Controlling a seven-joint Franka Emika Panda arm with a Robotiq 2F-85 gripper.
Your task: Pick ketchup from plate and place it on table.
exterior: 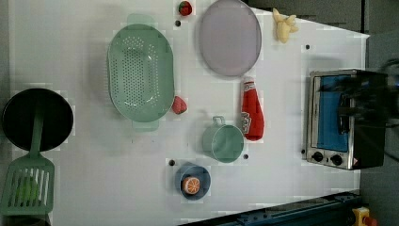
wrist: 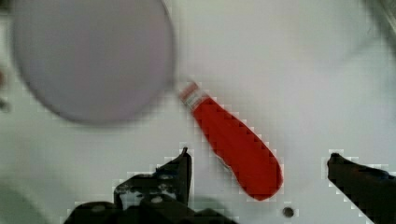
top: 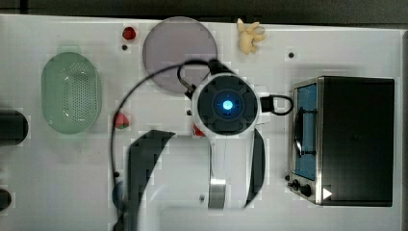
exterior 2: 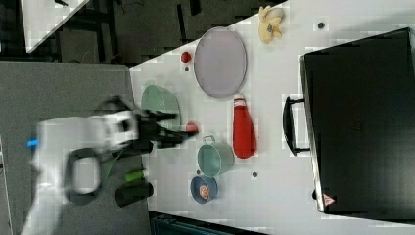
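Red ketchup bottle lies flat on the white table, off the lilac-grey plate, cap pointing at the plate rim and just beside it. Left view shows its white label; right view gives plain red. Wrist view has the gripper spread wide, nothing held, fingers either side of the bottle's fat end and apart from it. Top view: arm's wrist housing covers the bottle; a red sliver at its lower edge is probably the bottle. Left view shows a green cup just beside the bottle, a green perforated basket, a strawberry, a blue dish with an orange slice and a toaster oven.
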